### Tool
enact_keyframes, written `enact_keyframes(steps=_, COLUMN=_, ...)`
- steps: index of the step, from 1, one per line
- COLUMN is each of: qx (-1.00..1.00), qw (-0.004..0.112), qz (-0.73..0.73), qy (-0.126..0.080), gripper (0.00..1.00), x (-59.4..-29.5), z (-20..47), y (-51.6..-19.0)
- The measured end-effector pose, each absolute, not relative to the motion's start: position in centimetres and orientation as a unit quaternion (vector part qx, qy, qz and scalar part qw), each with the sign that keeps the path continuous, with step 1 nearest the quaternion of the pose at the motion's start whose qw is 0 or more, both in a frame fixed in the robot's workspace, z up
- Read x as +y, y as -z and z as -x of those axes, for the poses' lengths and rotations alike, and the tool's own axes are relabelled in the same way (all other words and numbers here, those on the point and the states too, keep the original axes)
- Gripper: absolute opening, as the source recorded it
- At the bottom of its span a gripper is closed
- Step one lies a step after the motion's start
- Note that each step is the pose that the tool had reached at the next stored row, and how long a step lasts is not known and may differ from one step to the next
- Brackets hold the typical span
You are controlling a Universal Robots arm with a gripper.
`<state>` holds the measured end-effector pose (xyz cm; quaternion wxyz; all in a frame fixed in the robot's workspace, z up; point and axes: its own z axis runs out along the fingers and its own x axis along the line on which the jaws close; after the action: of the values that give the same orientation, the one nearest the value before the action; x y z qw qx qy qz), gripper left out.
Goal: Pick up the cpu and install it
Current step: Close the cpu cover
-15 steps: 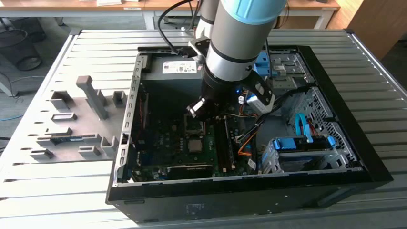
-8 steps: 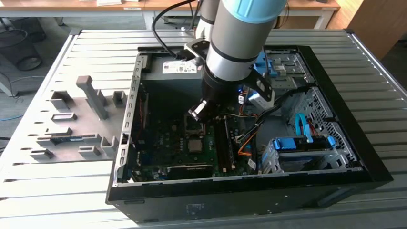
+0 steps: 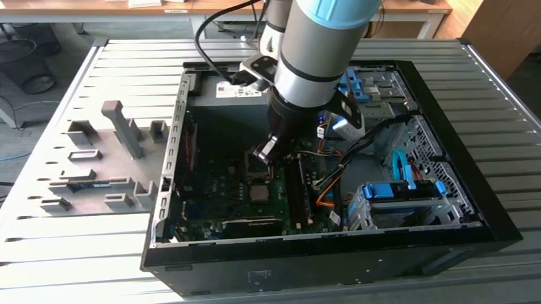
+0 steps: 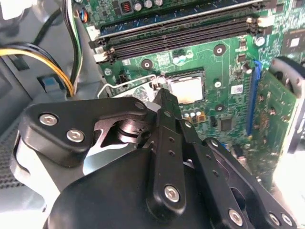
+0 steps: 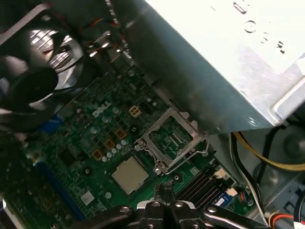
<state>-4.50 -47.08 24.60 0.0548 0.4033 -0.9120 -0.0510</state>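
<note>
One arm: a Universal Robots arm (image 3: 317, 50) is reaching down into an open computer case (image 3: 338, 259) that is lying on a slatted table (image 3: 118, 63), filling the middle of the exterior view.
End effector: the end effector (image 3: 263, 156) is hanging just above the green motherboard (image 5: 90, 143). Both wrist views are showing its black fingers (image 4: 167, 143) lying together, with nothing visible between them.
Cpu: the cpu (image 5: 129, 174) is lying flat in the socket area with its silvery face up, touching nothing but the board. In the exterior view it is showing as a pale square (image 3: 258, 192) just below the frame's centre, a little under the end effector's tip. In the second wrist view it (image 4: 187, 89) is sitting just beyond the fingertips, apart from them.
Socket frame: the hinged metal socket frame (image 5: 171, 138) is standing open just beside the cpu, and a thin wire lever (image 4: 126, 86) is sticking out near the fingertips.
Neighbours: the grey power-supply box (image 5: 214, 62) is looming over the socket, a round fan (image 5: 33, 81) is sitting at the board's far side, and the long memory slots (image 4: 181, 33) are running close by.
Handling: the chip is looking light, thin and stiff, its polished face probably slippery and its underside likely fragile.
Where to hold: two opposite edges are appearing the safest hold, with the fingers closing gently and the chip staying level rather than being pressed on its face.
</note>
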Motion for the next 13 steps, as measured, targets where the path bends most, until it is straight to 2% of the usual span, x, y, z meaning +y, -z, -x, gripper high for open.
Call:
enact_keyframes(steps=3, qx=-0.904, qw=0.054, qz=-0.420, qy=0.054, gripper=0.10, x=-47.08, z=4.49, y=-24.61)
enact_keyframes(steps=8, qx=-0.895, qw=0.043, qz=-0.437, qy=0.078, gripper=0.10, x=-47.08, z=4.50, y=-24.59)
enact_keyframes(steps=13, qx=-0.884, qw=0.042, qz=-0.458, qy=0.084, gripper=0.10, x=-47.08, z=4.50, y=-24.58)
